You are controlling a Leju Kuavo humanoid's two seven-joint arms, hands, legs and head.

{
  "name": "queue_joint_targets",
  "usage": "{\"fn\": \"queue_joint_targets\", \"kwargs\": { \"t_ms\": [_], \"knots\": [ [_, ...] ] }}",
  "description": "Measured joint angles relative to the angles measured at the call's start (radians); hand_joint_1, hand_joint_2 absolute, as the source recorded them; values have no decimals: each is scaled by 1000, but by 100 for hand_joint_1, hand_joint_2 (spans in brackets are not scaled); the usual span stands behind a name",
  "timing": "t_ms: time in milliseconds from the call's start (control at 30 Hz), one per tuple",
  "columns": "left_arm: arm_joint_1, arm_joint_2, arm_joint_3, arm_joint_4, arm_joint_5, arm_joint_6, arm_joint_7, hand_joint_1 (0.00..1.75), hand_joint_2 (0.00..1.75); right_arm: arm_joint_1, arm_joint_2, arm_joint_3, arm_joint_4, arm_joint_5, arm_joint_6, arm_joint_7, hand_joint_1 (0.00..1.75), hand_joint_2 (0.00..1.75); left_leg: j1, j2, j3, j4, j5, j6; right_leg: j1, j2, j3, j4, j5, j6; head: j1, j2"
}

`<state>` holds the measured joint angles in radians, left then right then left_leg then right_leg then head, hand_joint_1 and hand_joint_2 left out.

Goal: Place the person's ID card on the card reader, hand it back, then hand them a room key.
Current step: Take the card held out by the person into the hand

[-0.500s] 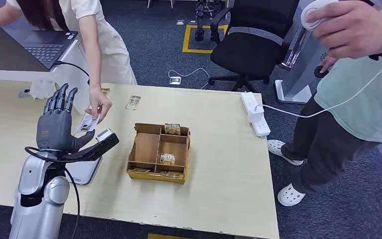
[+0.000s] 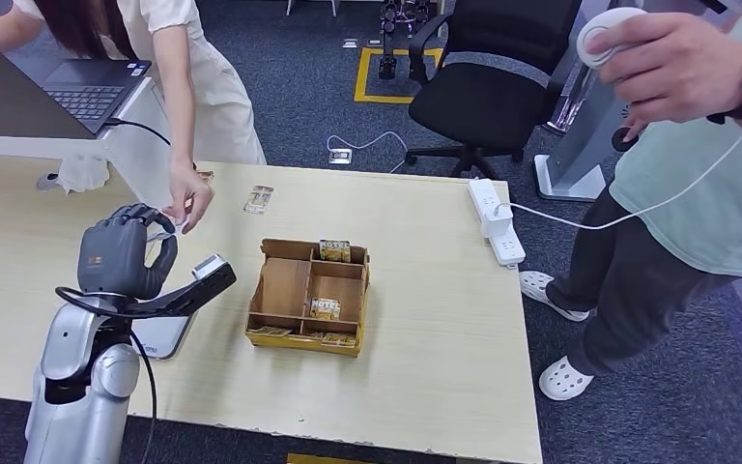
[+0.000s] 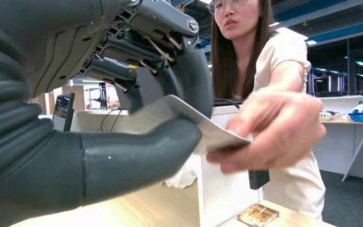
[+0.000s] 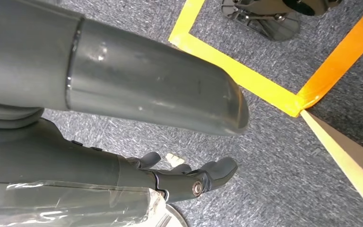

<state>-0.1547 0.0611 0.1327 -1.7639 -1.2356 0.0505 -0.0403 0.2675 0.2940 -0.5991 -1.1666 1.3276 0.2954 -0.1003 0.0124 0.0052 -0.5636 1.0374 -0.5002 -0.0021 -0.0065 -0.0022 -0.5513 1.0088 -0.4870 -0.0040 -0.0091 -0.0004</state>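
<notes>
My left hand (image 2: 121, 256) is raised above the table's left part, its fingers curled down over the white ID card (image 3: 179, 111). In the left wrist view the card is pinched between my thumb (image 3: 137, 156) and the fingers. A person's hand (image 2: 191, 198) grips the card's other end (image 2: 180, 224). Below my left forearm the flat white card reader (image 2: 162, 335) lies on the table. A brown divided box (image 2: 285, 285) at mid-table holds room key cards (image 2: 326, 307). My right hand (image 4: 184, 177) hangs over the grey floor, fingers loosely apart, holding nothing.
A loose card (image 2: 259, 198) lies on the table behind the box. A white power strip (image 2: 495, 220) sits at the table's right edge. A second person (image 2: 696, 184) stands at the right with a controller. A laptop (image 2: 92, 92) and an office chair (image 2: 488, 87) stand behind.
My left hand's fingers, spread upright before, have curled down onto the card that the person holds out. The person's hand has stayed at the card.
</notes>
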Motion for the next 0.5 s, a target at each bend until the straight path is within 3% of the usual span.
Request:
{"fn": "queue_joint_targets", "kwargs": {
  "t_ms": [500],
  "knots": [
    [5, -14, 17, 0, -12, -6, -7, 175, 175, 1, 1, -6, 0, 1, 3, 1, 0, 0, 0, 0, 0, 0, 0, 0, 0, 0, 0, 0, 0, 0, 0, 0]
  ]
}}
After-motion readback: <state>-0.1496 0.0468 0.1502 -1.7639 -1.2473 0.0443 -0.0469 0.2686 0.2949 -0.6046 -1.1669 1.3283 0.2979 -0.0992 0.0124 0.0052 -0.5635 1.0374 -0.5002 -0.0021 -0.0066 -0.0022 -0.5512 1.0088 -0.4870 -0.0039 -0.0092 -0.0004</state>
